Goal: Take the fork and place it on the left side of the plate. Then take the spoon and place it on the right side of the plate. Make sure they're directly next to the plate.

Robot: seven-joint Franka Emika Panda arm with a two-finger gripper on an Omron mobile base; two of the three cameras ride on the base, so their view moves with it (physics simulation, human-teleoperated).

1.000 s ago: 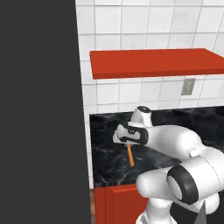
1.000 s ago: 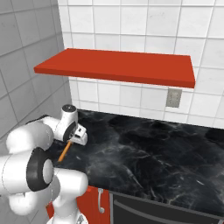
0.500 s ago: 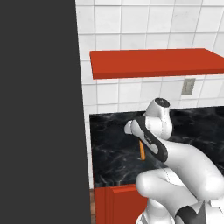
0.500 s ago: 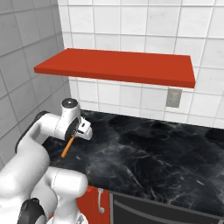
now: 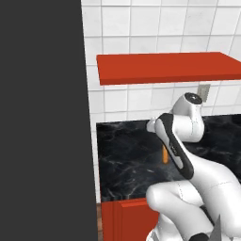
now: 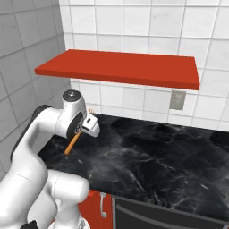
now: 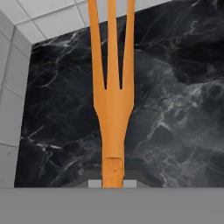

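**Inspector:** Black marble bench (image 5: 122,155) under a red shelf (image 5: 164,66); left base view had the fork (image 5: 165,154) showing beside the arm.

**Clerk:** Right base view?

**Inspector:** Fork hung from the end effector (image 6: 80,133), above the bench.

**Clerk:** Hand view?

**Inspector:** End effector was clamped on the fork's handle, tines pointing away. Carrying step, I judged; next it needed the plate's left side found.
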